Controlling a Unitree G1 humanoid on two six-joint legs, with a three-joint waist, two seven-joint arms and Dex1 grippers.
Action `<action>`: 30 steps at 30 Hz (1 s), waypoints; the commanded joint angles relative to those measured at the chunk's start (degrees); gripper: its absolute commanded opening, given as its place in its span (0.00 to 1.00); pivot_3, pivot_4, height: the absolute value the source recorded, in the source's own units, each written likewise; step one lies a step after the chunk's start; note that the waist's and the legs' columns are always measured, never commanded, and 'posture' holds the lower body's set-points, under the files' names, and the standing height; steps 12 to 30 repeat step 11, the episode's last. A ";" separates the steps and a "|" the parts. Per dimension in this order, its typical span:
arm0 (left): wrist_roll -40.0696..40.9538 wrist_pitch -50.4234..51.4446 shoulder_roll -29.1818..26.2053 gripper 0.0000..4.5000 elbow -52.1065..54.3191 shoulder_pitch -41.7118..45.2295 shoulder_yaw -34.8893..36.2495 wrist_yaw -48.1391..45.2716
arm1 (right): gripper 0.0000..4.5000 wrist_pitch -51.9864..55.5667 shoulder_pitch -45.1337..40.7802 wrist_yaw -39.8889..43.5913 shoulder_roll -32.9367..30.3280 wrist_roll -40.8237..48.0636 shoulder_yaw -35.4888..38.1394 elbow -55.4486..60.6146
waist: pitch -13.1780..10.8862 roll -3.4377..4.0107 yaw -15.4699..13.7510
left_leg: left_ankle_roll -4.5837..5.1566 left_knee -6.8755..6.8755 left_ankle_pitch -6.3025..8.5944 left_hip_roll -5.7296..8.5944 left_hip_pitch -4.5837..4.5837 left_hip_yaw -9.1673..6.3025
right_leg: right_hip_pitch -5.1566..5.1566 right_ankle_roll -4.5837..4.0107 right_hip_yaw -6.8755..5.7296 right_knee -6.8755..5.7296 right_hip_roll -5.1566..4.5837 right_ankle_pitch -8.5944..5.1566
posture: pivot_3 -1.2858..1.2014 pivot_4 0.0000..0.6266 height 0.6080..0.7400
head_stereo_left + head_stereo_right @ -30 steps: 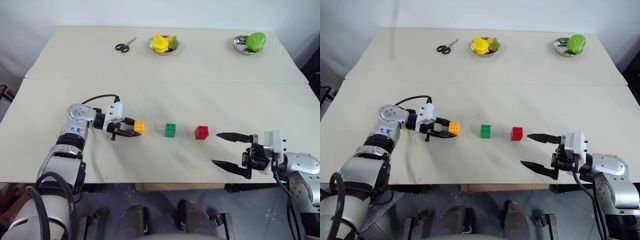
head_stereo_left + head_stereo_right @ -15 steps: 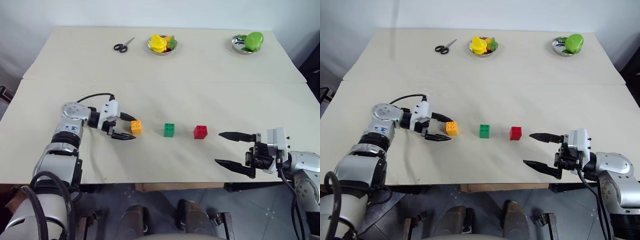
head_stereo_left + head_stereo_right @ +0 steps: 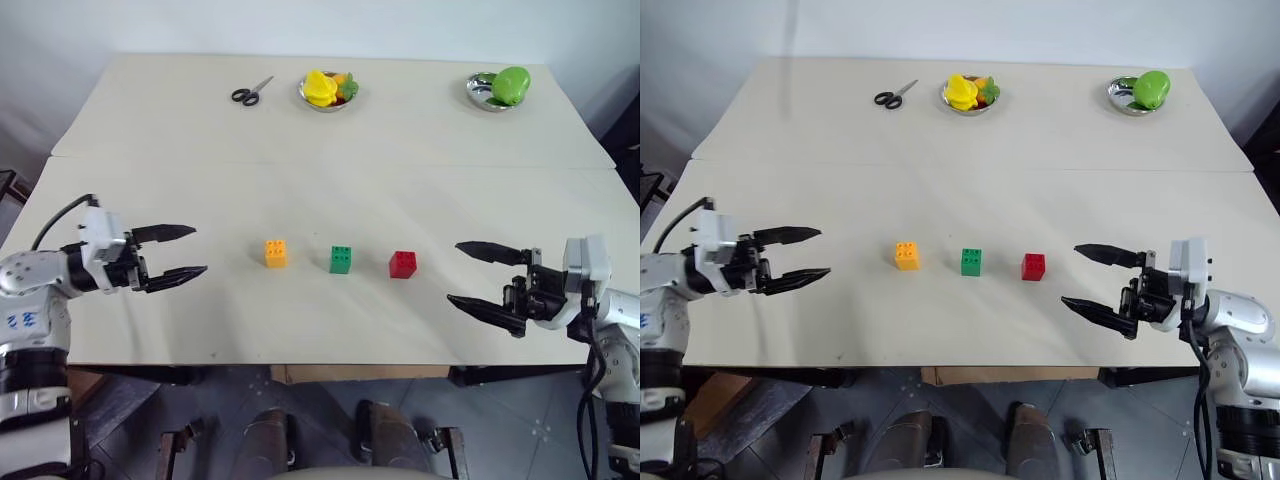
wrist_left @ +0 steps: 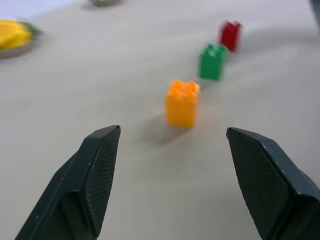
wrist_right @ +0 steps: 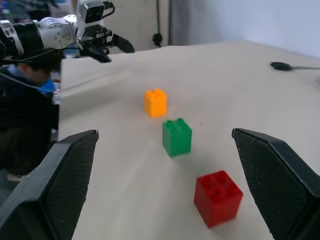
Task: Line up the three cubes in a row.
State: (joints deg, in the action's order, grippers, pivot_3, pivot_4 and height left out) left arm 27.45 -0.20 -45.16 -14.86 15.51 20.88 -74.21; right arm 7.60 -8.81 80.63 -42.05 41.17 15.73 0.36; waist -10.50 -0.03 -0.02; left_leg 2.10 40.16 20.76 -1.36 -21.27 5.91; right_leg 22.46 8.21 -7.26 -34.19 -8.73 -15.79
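Beige table (image 3: 420, 180), two sheets butted together with a seam running left-right across the middle, white wall behind. Near half holds the work.

Left gripper (image 3: 186, 252) at the near-left, level, pointing right toward the row, fingers spread, nothing between them. Well apart from the blocks. Right gripper (image 3: 467, 275) at the near-right, level, pointing left, fingers wide apart, empty, near the red end of the row but not touching.

Far edge: metal bowl of yellow fruit (image 3: 326, 88) about centre, metal bowl with a green fruit (image 3: 501, 86) far right, black-handled scissors (image 3: 251, 91) just left of the yellow bowl.

Three studded cubes sit in a straight left-right row on the near half, upright, evenly gapped, none touching: orange-yellow cube (image 3: 276, 253) left, green cube (image 3: 341, 259) middle, red cube (image 3: 403, 264) right.

Right wrist view: a person (image 5: 22, 80) sits past the table's left end.
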 commanded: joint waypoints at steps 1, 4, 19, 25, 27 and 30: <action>2.64 3.15 -0.96 0.80 7.22 -7.41 4.13 2.30 | 1.00 -3.16 -1.90 5.22 -2.54 -2.50 0.16 -4.74 | 0.00 0.00 0.19 | 0.00 -0.05 0.01 0.01 0.03 0.02 | 0.00 -0.01 0.02 0.00 0.00 0.00 | 0.52 0.24 1.00; 2.49 3.65 -1.70 0.80 9.87 -10.99 4.98 2.83 | 1.00 -6.00 -3.99 7.13 -2.43 -4.55 -0.68 -7.85 | 0.00 0.01 0.15 | -0.04 -0.08 0.04 -0.05 0.03 0.10 | 0.06 -0.04 0.03 0.03 0.06 -0.02 | 0.52 0.24 1.00; 0.68 -0.36 -0.92 0.80 9.95 -8.43 2.88 4.47 | 1.00 -7.10 -6.42 9.00 -1.63 -6.07 -2.67 -11.31 | 0.00 0.03 0.07 | -0.10 -0.08 0.05 -0.09 0.04 0.13 | 0.07 -0.08 0.03 0.00 0.09 -0.03 | 0.52 0.24 1.00; 0.68 -0.36 -0.92 0.80 9.95 -8.43 2.88 4.47 | 1.00 -7.10 -6.42 9.00 -1.63 -6.07 -2.67 -11.31 | 0.00 0.03 0.07 | -0.10 -0.08 0.05 -0.09 0.04 0.13 | 0.07 -0.08 0.03 0.00 0.09 -0.03 | 0.52 0.24 1.00; 0.68 -0.36 -0.92 0.80 9.95 -8.43 2.88 4.47 | 1.00 -7.10 -6.42 9.00 -1.63 -6.07 -2.67 -11.31 | 0.00 0.03 0.07 | -0.10 -0.08 0.05 -0.09 0.04 0.13 | 0.07 -0.08 0.03 0.00 0.09 -0.03 | 0.52 0.24 1.00; 0.68 -0.36 -0.92 0.80 9.95 -8.43 2.88 4.47 | 1.00 -7.10 -6.42 9.00 -1.63 -6.07 -2.67 -11.31 | 0.00 0.03 0.07 | -0.10 -0.08 0.05 -0.09 0.04 0.13 | 0.07 -0.08 0.03 0.00 0.09 -0.03 | 0.52 0.24 1.00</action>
